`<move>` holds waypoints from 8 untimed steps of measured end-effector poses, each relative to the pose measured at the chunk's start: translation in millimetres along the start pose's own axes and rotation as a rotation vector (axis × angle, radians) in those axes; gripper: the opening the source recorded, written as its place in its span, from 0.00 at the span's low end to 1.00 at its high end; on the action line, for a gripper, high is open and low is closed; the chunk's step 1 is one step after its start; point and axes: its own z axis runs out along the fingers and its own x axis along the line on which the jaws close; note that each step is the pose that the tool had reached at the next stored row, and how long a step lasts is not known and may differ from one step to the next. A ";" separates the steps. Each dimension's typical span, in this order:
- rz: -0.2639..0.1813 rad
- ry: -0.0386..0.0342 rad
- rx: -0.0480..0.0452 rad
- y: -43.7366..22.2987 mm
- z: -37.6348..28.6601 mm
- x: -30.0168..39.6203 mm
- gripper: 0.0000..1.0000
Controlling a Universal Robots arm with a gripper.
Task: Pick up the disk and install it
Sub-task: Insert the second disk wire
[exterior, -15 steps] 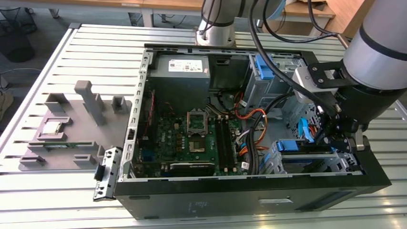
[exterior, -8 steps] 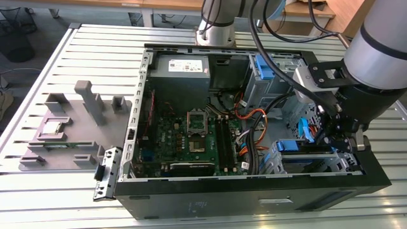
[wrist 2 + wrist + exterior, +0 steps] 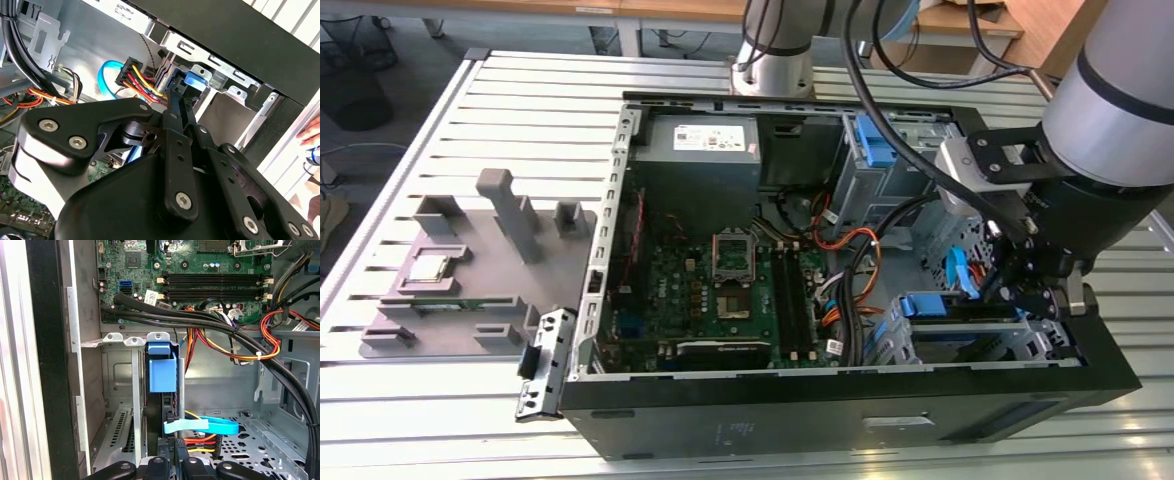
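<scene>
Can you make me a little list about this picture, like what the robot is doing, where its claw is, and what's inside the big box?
Place: open black computer case lying on a slatted metal table
Inside: green motherboard, black cables, orange and red wires
Robot arm: reaches into the case at the exterior view's right
Gripper: down by the metal drive cage
Disk: silver drive in a bright blue plastic carrier, standing on edge in the cage
Gripper's hold: cannot tell
Beside the case: grey plastic fixture holding small parts

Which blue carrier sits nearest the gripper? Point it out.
The blue carrier in the bay beside the gripper; the other carrier sits near the power supply.
</scene>
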 end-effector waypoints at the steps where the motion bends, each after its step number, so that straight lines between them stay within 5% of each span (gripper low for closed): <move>1: 0.000 -0.0001 0.0000 0.0 0.0 0.0 0.17; 8: 0.000 -0.0005 0.0000 0.1 0.3 0.1 0.17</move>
